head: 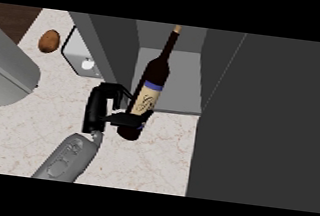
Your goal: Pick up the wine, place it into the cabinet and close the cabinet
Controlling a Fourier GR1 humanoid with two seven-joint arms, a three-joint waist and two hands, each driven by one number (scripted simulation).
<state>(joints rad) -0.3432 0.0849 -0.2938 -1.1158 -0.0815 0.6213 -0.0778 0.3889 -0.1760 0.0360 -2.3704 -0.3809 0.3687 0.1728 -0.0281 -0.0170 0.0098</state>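
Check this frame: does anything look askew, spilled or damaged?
Only the wine bottle stands out: it is tilted in the left hand, with its neck reaching into the open cabinet and its base outside, above the counter. That fits a placement under way. No spill or damage shows.
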